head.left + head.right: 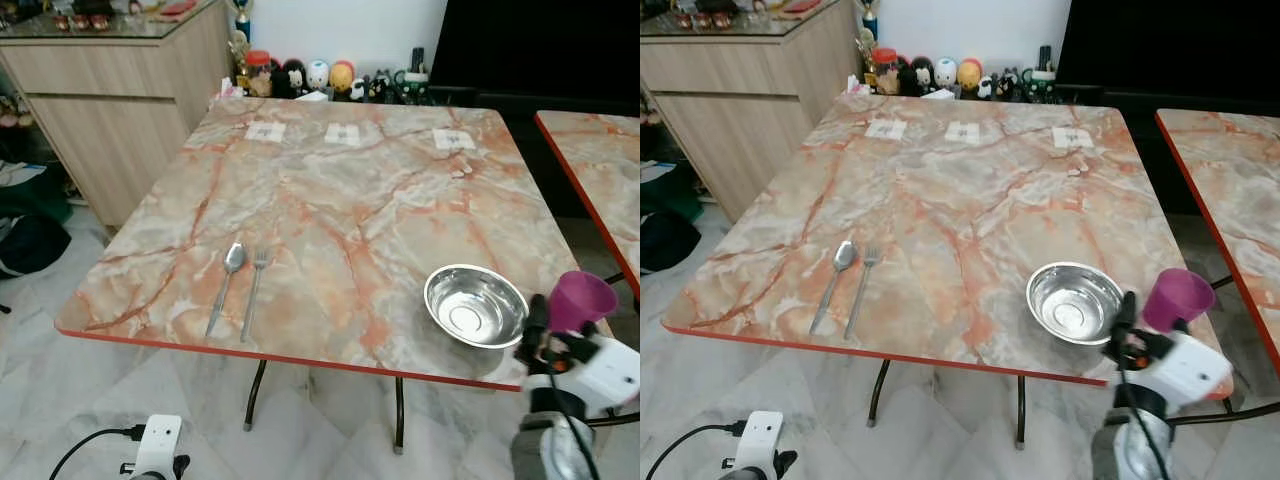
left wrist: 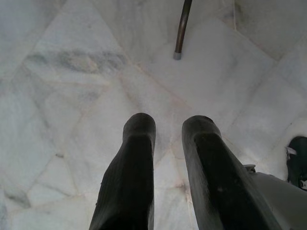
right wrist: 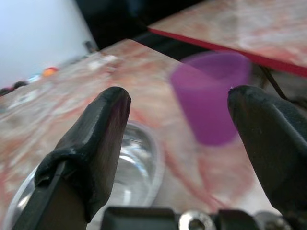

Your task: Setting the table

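Where white floor tiles (image 1: 60, 400) spread, a marble table (image 1: 350, 200) stands beside a cabinet (image 1: 110, 90).

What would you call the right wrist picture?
Open right gripper facing a purple cup beside a steel bowl on the marble table.

We see a table (image 1: 380, 200) veined in orange and grey marble with a red edge. On it sit a silver bowl (image 1: 476, 305), a purple cup (image 1: 582, 298), and a silver spoon (image 1: 227, 284) and fork (image 1: 254, 290).
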### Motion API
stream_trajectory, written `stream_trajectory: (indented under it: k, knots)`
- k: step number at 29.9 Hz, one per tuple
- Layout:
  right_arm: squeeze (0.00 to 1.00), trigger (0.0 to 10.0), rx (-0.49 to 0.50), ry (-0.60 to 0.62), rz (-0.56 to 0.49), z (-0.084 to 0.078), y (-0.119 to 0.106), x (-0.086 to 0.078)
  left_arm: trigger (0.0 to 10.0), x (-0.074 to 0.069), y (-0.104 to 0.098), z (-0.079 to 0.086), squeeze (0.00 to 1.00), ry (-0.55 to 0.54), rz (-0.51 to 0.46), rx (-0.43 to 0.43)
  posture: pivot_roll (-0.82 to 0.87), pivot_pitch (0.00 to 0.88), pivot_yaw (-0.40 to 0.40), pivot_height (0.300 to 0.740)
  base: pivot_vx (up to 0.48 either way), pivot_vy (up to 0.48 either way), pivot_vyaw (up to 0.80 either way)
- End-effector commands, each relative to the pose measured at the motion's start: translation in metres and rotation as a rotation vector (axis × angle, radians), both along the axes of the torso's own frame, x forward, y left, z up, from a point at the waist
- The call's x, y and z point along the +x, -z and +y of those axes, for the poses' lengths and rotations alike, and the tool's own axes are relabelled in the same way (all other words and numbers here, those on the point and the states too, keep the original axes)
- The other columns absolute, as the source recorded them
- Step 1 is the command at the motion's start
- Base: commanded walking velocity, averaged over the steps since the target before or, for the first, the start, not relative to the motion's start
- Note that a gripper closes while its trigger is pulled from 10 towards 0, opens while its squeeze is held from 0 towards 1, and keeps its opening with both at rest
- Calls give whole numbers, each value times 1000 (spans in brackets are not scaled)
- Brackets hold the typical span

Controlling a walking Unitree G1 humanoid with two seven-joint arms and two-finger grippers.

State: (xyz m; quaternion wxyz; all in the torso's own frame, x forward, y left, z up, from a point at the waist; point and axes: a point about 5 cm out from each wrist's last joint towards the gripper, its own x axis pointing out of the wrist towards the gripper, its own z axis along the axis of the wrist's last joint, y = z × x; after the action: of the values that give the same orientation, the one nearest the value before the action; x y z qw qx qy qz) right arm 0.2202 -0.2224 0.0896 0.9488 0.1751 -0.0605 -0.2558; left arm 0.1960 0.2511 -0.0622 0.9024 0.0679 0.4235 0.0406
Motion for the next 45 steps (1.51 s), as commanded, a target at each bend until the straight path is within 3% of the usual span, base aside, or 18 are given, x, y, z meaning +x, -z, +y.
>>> stream_trajectory:
  k: [1, 5, 10, 17, 23, 39, 44, 45]
  knots:
    - [0, 10000, 149, 39, 16, 9, 10, -3, 10000, -2, 1, 1, 0, 1, 12, 5, 37, 11, -2, 740, 0, 0, 0]
    - [0, 10000, 285, -19, 81, 14, 21, 10, 10000, -2, 1, 1, 0, -3, 11, 6, 41, 9, -3, 740, 0, 0, 0]
    - [0, 10000, 314, -75, 42, 15, 16, 21, 10000, -3, 1, 2, 0, -12, 10, 7, 50, 8, -8, 740, 0, 0, 0]
    - [0, 10000, 353, -82, 56, 16, 19, 24, 10000, -5, 2, 3, 0, -14, 16, 9, 50, 10, -5, 740, 0, 0, 0]
    - [0, 10000, 354, -122, 129, 20, 29, 26, 10000, -5, 2, 3, 0, -12, 20, 10, 49, 10, -4, 740, 0, 0, 0]
    - [0, 10000, 343, -161, 136, 23, 28, 44, 10000, -6, 2, 4, 0, -8, 22, 13, 54, 12, -4, 740, 0, 0, 0]
    - [0, 9608, 334, -159, 206, 23, 38, 44, 10000, -6, 3, 4, 0, -5, 25, 13, 55, 12, -2, 740, 0, 0, 0]
    - [0, 471, 334, -157, 206, 23, 38, 44, 10000, -7, 3, 4, 0, -7, 25, 13, 55, 11, -3, 740, 0, 0, 0]
